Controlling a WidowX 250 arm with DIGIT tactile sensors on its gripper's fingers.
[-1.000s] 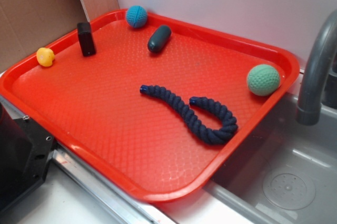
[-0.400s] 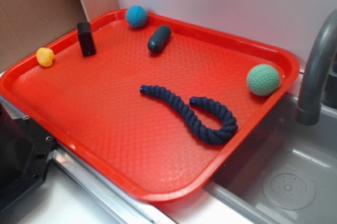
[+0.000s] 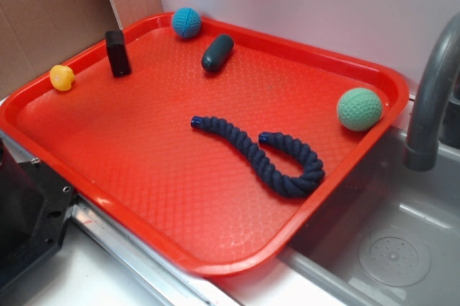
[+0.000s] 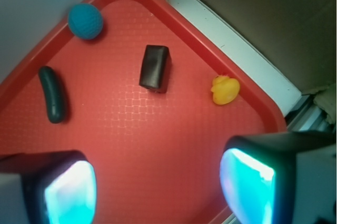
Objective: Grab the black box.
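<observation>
One black box [image 4: 154, 67] stands upright at twelve o'clock from the wide-open, empty hand [image 4: 158, 187], well apart; two balls, one duck share the tray [image 4: 253, 103].

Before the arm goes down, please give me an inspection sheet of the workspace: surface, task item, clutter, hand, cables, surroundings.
Surface: red textured plastic tray, lying flat beside a sink.
Task item: small matte black rectangular box, upright near the tray's far left corner, nothing touching it.
Clutter: yellow rubber duck at the left rim; blue knitted ball at the far rim; dark teal capsule-shaped object; green dimpled ball at the right rim; navy braided rope, curled mid-tray.
Hand: hand open, above the tray, holding nothing, black box ahead between the fingers' line.
Cables: nothing seen.
Surroundings: grey faucet, grey sink basin, brown cardboard panel, white wall.
</observation>
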